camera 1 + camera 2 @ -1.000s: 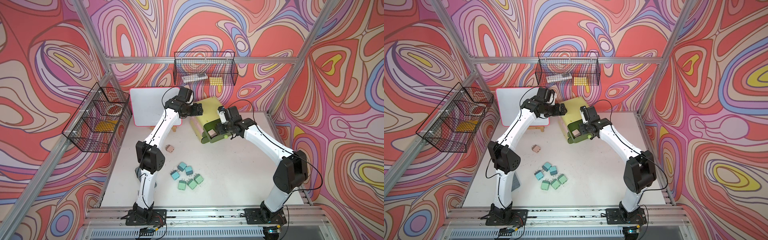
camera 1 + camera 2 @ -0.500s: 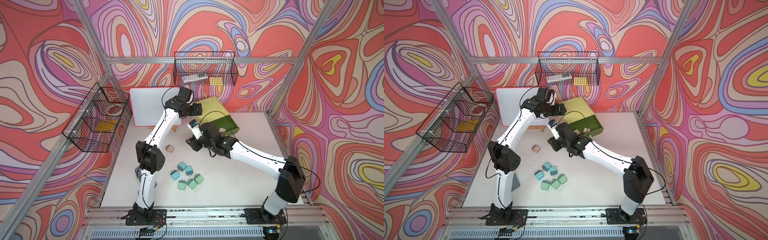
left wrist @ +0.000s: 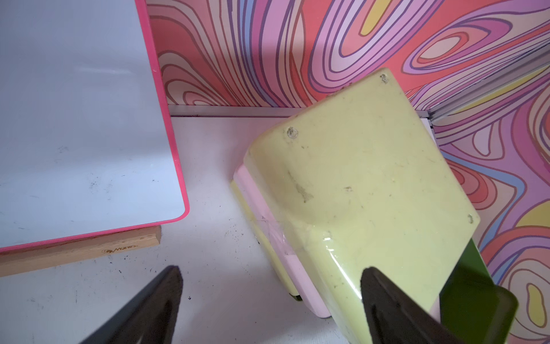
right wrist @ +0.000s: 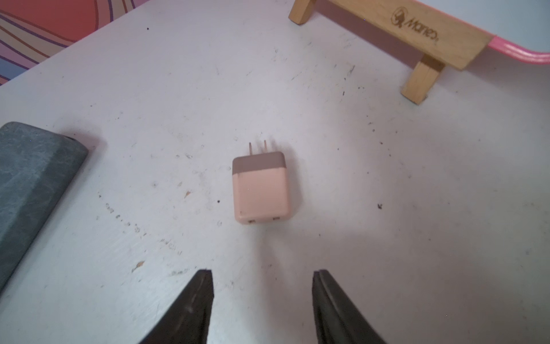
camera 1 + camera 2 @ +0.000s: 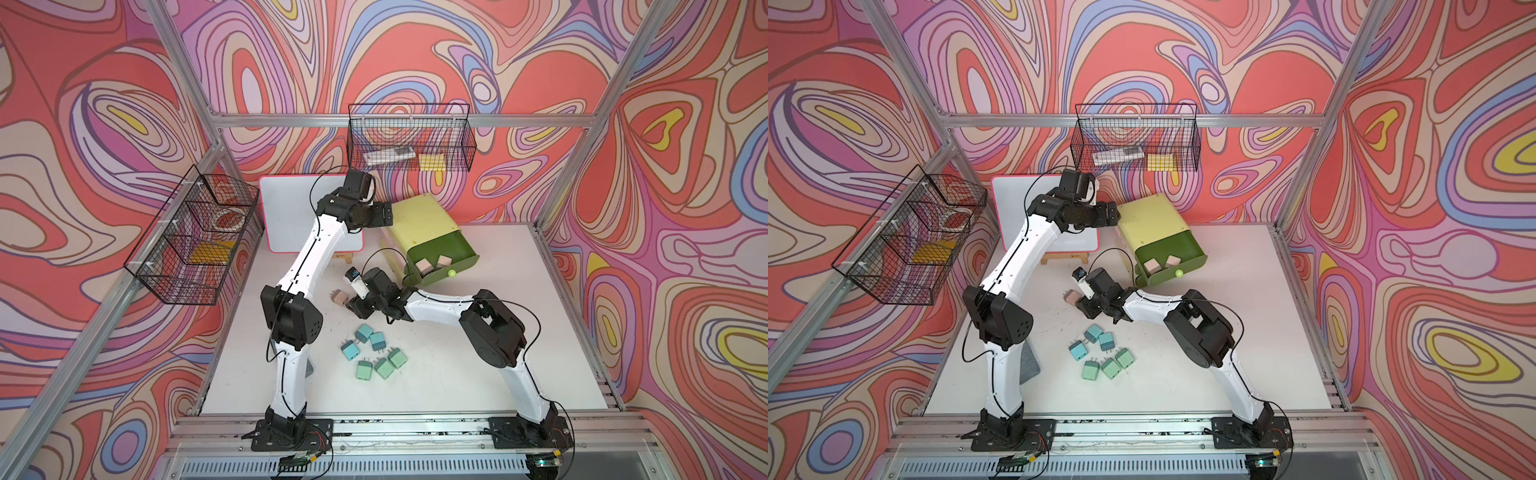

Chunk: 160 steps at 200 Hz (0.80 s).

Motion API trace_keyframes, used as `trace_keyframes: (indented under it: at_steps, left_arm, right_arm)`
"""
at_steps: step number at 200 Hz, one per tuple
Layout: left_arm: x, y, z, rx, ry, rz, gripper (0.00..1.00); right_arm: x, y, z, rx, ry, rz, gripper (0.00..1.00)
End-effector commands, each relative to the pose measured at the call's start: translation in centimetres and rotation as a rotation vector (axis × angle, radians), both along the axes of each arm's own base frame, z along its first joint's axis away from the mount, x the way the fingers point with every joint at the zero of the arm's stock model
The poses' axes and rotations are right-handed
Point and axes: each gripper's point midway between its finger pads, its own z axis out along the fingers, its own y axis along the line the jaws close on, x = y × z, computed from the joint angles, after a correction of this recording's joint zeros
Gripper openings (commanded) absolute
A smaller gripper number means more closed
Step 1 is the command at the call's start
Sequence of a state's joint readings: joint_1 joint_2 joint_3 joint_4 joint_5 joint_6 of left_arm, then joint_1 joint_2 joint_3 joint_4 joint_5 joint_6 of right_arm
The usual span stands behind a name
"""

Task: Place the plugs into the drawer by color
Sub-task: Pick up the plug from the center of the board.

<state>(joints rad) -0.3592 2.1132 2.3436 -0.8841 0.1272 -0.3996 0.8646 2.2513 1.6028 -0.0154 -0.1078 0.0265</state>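
The drawer chest (image 5: 422, 218) stands at the back of the table, its top drawer (image 5: 446, 253) pulled out with two pink plugs (image 5: 424, 266) in it. My left gripper (image 3: 270, 274) is open at the chest's left edge, one finger (image 3: 387, 300) over its top and the other over bare table. A third pink plug (image 4: 260, 187) lies flat on the table, prongs pointing away. My right gripper (image 4: 263, 272) hovers open just short of it, holding nothing. Three blue plugs (image 5: 364, 332) and three green plugs (image 5: 384, 368) lie clustered further forward.
A pink-framed whiteboard (image 5: 291, 216) on a wooden stand (image 4: 422, 26) leans behind the lone plug. Black wire baskets hang on the back wall (image 5: 409, 141) and the left wall (image 5: 195, 241). A grey pad (image 4: 29, 166) lies by the left arm's base.
My right arm has swung from the open drawer down and left to the lone pink plug on the table. The left arm and the chest have stayed put.
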Motion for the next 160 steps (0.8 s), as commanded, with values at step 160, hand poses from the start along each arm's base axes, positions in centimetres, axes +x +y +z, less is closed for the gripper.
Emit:
trace_keyframes:
  at_steps: [160]
  left_arm:
    - [-0.7,0.3,0.2,0.01,0.004,-0.013,0.93]
  right_arm:
    - [2.0,4.3,-3.0,-0.017,-0.005,0.047,0.4]
